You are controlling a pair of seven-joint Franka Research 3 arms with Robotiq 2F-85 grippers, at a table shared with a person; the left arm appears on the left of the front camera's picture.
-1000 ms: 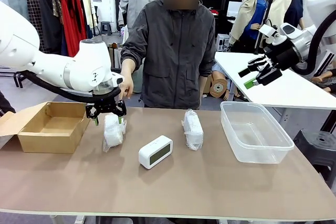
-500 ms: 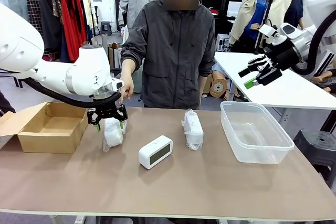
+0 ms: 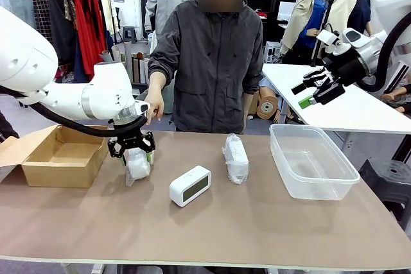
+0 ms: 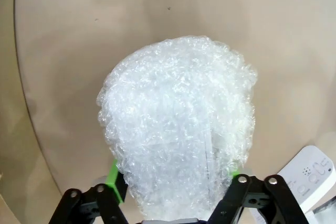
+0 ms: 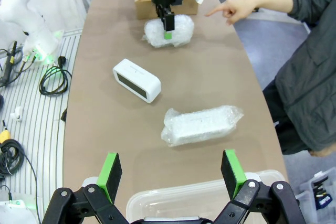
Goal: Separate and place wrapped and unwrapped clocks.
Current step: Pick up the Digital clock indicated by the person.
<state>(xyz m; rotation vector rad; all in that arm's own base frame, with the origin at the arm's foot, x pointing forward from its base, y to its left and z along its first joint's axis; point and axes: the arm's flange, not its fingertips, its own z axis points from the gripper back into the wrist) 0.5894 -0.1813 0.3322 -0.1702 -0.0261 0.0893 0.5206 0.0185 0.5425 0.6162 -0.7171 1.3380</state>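
The left wrapped clock (image 3: 137, 163) lies on the counter (image 3: 257, 229) near the cardboard box (image 3: 64, 171). We see the left tool (image 3: 136, 156) straddling it, with green pads (image 4: 113, 178) touching the crinkly wrap on both sides; we cannot tell whether it truly grips. The second wrapped clock (image 3: 236, 156) lies mid-counter, and the bare clock (image 3: 190, 185) sits between the two, nearer us. The right tool (image 3: 314, 91) hangs open, raised near the clear tub (image 3: 302, 187).
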